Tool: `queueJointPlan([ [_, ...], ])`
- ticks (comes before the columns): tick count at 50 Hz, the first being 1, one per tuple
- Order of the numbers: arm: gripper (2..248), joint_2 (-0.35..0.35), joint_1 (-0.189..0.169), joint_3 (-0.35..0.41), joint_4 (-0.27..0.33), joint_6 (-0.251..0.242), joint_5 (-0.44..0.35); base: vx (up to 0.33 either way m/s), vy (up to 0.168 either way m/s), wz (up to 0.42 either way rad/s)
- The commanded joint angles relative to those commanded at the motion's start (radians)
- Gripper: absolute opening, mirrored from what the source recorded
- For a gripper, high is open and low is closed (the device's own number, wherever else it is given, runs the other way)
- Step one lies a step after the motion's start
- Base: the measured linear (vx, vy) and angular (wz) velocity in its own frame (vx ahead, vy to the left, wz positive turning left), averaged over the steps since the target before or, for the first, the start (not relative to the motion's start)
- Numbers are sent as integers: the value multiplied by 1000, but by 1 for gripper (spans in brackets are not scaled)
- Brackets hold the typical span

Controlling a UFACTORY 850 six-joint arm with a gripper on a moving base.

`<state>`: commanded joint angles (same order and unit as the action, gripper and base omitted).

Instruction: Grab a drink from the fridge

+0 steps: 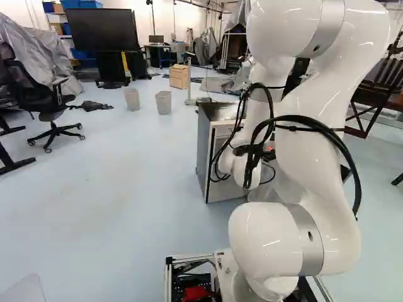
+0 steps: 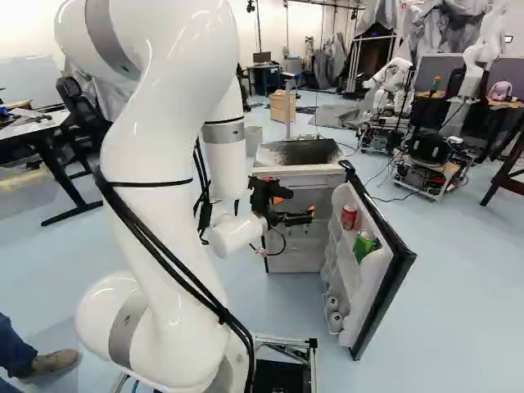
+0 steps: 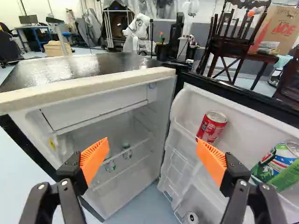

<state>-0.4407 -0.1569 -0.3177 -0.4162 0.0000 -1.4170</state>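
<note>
In the right base view my gripper (image 2: pixel 286 205) is at the open front of the small fridge (image 2: pixel 295 170), near its top. The wrist view shows the gripper (image 3: pixel 152 158) open, nothing between its orange pads. Ahead is the fridge's inside (image 3: pixel 119 140), with small bottles (image 3: pixel 127 151) on a shelf. The fridge door (image 2: pixel 378 270) stands wide open. In its upper rack are a red can (image 3: pixel 212 126), just beyond one finger, and green cans (image 3: pixel 280 163) farther out. Another can (image 3: pixel 191 218) lies low in the door. The left base view shows the fridge's side (image 1: pixel 204 148).
Another robot (image 2: pixel 393 94) stands beyond the fridge. Dark wooden chairs (image 3: pixel 229 42) are behind the door. Two grey bins (image 1: pixel 164 102) and a wooden cabinet (image 1: pixel 179 76) stand farther back. An office chair (image 1: pixel 50 104) is at the left of the left base view.
</note>
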Motion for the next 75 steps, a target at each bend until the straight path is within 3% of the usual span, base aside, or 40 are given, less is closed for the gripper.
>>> queueJointPlan([
  [21,247,-15,7,-2,-20,0,0,0,0,0],
  [75,247,-51,109,-57,-271,0,0,0,0,0],
])
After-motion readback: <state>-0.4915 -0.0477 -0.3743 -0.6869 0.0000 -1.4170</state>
